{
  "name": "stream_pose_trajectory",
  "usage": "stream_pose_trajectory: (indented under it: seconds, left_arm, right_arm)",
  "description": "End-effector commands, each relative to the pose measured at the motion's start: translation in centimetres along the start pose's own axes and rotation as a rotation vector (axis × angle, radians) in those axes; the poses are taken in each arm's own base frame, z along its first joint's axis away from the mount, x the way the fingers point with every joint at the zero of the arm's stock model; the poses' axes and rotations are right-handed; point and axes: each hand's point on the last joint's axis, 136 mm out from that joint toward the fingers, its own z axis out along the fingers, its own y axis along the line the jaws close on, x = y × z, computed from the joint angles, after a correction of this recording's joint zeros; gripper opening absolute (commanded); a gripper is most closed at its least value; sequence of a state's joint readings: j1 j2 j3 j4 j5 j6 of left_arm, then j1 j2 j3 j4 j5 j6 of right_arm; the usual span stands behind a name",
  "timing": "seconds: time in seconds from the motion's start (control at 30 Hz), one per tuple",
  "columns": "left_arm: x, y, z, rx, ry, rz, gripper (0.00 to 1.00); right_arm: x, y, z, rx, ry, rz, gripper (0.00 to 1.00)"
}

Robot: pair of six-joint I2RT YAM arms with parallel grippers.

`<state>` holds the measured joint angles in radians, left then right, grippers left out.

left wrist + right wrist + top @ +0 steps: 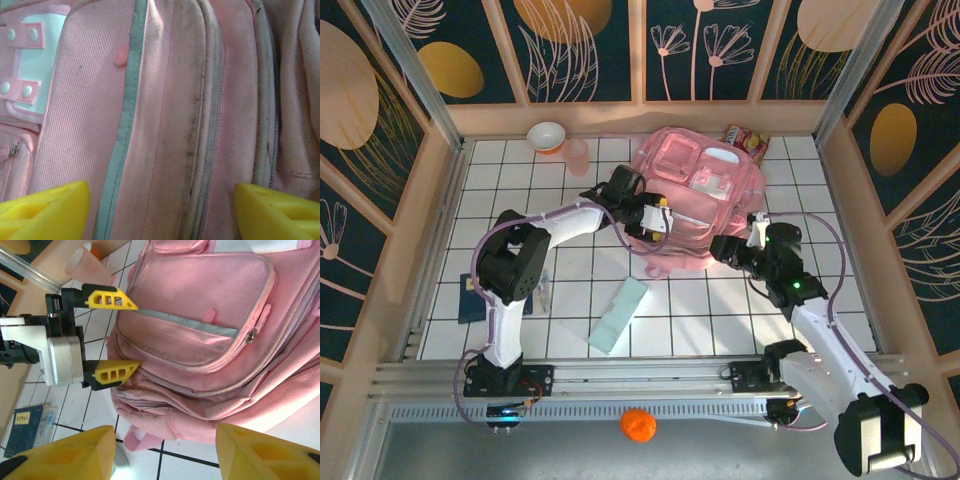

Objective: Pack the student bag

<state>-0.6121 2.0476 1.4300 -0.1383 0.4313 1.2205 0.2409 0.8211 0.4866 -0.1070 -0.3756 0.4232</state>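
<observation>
The student bag (700, 200), a large soft pink fabric backpack, lies far-centre on the white tiled table (520, 180), front pockets zipped. Beside it the left gripper (138, 335) gapes wide and empty; the right gripper (165, 432) hovers over it, jaws apart.

Overhead view, wrist views near student bag (692, 205)

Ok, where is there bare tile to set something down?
Bare tile: between the green folder and the right arm, in front of the student bag; also left of the bag, between the bowl and the left arm. Crowded: the left tool and right tool flank the bag's near end.
</observation>
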Motion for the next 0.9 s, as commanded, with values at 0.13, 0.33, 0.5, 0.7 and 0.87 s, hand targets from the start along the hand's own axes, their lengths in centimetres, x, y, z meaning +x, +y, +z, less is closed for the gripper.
stream_pose_trajectory:
  seconds: [0.13,0.33,0.5,0.7,0.87]
  left_arm:
    - [1.4,-1.8,2.9,0.048,0.018,0.027,0.74]
    - [2.2,-0.9,5.1,-0.013,0.012,-0.006,0.62]
    - [-0.3,2.4,3.1,-0.096,-0.037,-0.114,0.05]
    - [-6.1,6.0,-3.8,-0.121,-0.166,-0.153,0.0]
    - [-8.9,8.2,-8.0,-0.158,-0.251,-0.145,0.0]
  right_arm:
    - [-0.4,-0.1,0.1,-0.023,-0.034,0.066,0.56]
    - [-0.6,-0.2,-0.1,-0.025,-0.055,0.131,0.56]
    - [-1.1,-1.2,-0.8,0.0,-0.104,0.171,0.59]
    - [-3.2,-1.6,-2.1,-0.016,-0.19,0.194,0.72]
    - [-4.8,-0.3,-2.2,-0.071,-0.186,0.155,0.74]
